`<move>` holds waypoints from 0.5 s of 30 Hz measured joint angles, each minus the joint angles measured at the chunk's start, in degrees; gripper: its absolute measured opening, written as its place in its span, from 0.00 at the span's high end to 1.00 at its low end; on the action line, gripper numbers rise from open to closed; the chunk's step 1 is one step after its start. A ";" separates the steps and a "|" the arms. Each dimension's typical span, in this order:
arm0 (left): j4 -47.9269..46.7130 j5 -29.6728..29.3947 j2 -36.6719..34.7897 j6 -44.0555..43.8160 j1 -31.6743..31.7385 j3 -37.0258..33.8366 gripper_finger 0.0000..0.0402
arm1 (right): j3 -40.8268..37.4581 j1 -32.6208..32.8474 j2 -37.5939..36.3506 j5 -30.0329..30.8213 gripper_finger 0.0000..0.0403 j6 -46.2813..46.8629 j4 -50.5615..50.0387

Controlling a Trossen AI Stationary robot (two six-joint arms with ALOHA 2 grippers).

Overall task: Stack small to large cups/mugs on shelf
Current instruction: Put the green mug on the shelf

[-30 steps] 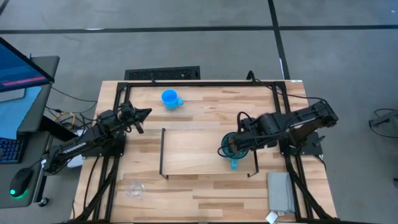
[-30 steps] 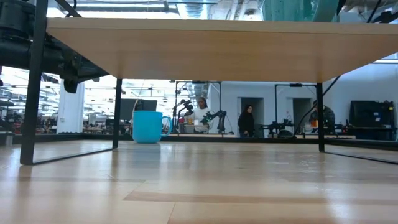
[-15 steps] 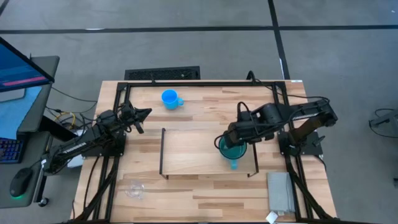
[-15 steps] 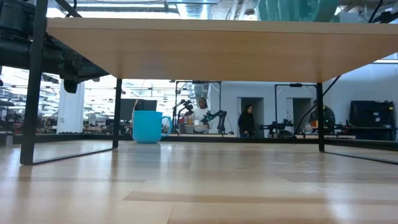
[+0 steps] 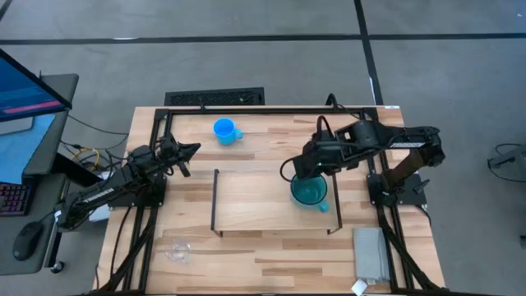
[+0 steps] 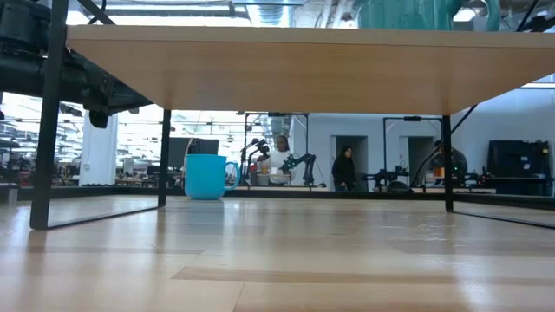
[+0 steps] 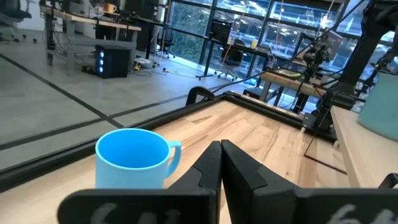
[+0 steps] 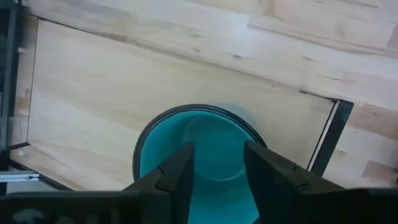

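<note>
High view, looking straight down: one light-wood counter [image 5: 271,247] carries one shelf, three cups and one grey folded cloth, with two dark arms reaching in from either side.

One shelf [image 5: 255,201], a low pale board with black wire uprights at its two ends, sits near the middle of the counter.

Two arms come next. One right gripper [image 5: 306,168] hovers over the shelf's right end, just above the far rim of the teal mug; in the right wrist view its two fingers [image 8: 177,171] stand apart with a gap between them, above the mug's opening, gripping nothing. One left gripper [image 5: 191,150] waits over the counter's left side, well apart from the shelf, and the left wrist view shows its two fingers [image 7: 245,174] pressed together, empty.

One grey cloth [image 5: 371,255] lies at the counter's near right corner.

Three cups, largest first. One teal mug [image 5: 309,193] stands upright on the shelf's right end, just beside the right upright, its handle pointing right. One bright blue mug [image 5: 223,130] stands upright on the counter beyond the shelf, toward the far edge, well apart from the right gripper. One small clear glass cup [image 5: 178,250] sits on the counter near the front left corner.
</note>
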 joint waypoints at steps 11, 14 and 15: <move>-0.01 0.02 0.00 0.03 0.00 0.00 1.00 | -0.04 2.84 0.37 -0.22 0.73 0.44 -0.02; 0.00 0.03 0.00 0.04 -0.01 0.00 1.00 | -0.09 3.86 0.47 -0.24 0.77 0.55 -0.02; -0.01 0.04 0.00 0.04 0.01 0.00 1.00 | -0.07 4.13 0.44 -0.23 0.78 0.81 -0.04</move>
